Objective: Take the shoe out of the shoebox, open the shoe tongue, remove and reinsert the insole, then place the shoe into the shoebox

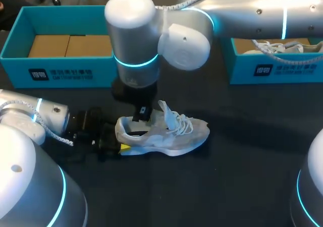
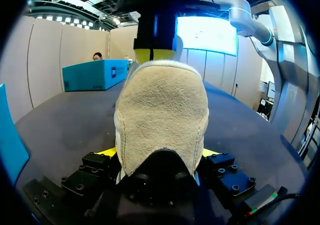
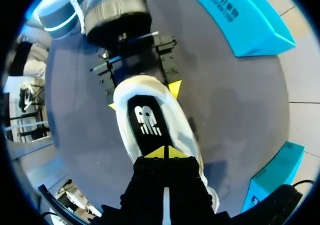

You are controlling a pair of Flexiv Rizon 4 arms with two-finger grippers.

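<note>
The open teal cardboard shoebox [image 1: 60, 70] stood behind the pale grey suede lace-up shoe [image 1: 171, 136], which lay out on the dark table [image 1: 227, 186], so removal looked done. The left gripper [image 2: 159, 152] clamped the shoe's heel from both sides. The right gripper [image 3: 165, 152], tips pressed together, hung in the shoe's opening over the black insole [image 3: 142, 120], which seemed seated in place; insole work and reboxing remained.

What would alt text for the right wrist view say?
A white shoe lies on a dark table, its black insole showing. The right gripper, yellow tips closed, sits over the insole, while the left gripper clamps the heel from both sides.
</note>
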